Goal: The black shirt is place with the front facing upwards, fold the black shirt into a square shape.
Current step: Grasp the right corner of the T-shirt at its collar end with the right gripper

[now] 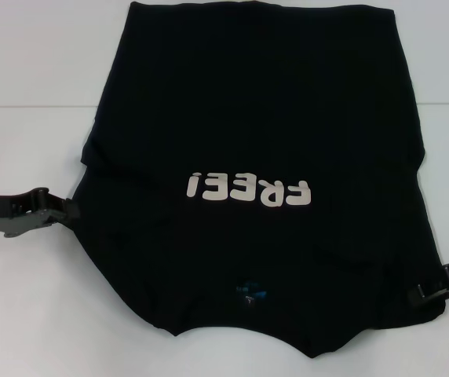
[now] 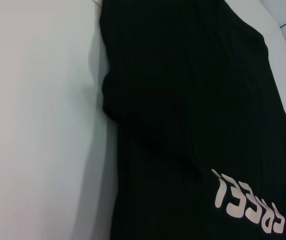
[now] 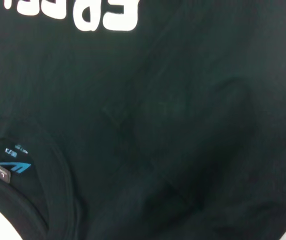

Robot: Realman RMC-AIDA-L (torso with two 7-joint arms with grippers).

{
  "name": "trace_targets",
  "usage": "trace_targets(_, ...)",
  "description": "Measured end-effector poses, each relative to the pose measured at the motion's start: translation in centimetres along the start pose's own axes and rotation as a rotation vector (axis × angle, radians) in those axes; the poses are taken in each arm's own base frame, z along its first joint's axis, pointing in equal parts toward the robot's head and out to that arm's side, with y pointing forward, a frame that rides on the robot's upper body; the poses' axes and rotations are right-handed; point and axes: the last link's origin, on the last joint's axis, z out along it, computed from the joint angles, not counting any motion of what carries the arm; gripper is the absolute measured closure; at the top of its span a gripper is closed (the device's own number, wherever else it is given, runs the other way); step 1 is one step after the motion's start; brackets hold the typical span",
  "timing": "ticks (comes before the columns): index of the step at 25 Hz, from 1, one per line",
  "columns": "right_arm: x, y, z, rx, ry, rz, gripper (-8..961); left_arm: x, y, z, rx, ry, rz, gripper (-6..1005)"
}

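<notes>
Black shirt (image 1: 256,118): cotton T-shirt lying front up on the bench (image 1: 28,94), filling most of its middle; the hem lies toward the far edge, the collar toward the near edge.
Sleeves: both appear folded in over the body, so the outline is a rough rectangle, wider near the collar end; a step in the cloth shows on the left edge where the fold starts.
Lettering (image 1: 250,188): cream "FREE!" across the chest, read upside down from the head view; it also shows in the left wrist view (image 2: 248,205) and in part in the right wrist view (image 3: 83,12).
Neck label (image 3: 14,168): small blue mark inside the collar, near the bench's near edge, with a small dark grey tag just beside it.
Left gripper (image 1: 69,210): at the shirt's left edge, level with the lettering, tip touching or tucked into the dark cloth; the fingers are closed.
Right gripper (image 1: 422,294): at the shirt's right edge close to the near right corner of the cloth, tip against the fabric; finger spread cannot be told.
Bench surface: white, bare on both sides of the shirt.
Cloth surface: mostly flat, with soft creases seen in the right wrist view beside the collar.
</notes>
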Motion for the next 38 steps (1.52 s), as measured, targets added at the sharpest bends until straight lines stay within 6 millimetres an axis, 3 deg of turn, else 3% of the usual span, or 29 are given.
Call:
trace_targets(30, -0.4, 0.7, 0.1, -0.005, 0.016, -0.041, 456, 0.2, 0.1, -0.1, 0.001, 0.004, 0.004, 987)
trace_targets(38, -0.6, 1.0, 0.4, 0.003, 0.035, -0.058, 776, 0.4, 0.3, 0.0, -0.002, 0.005, 0.008, 988)
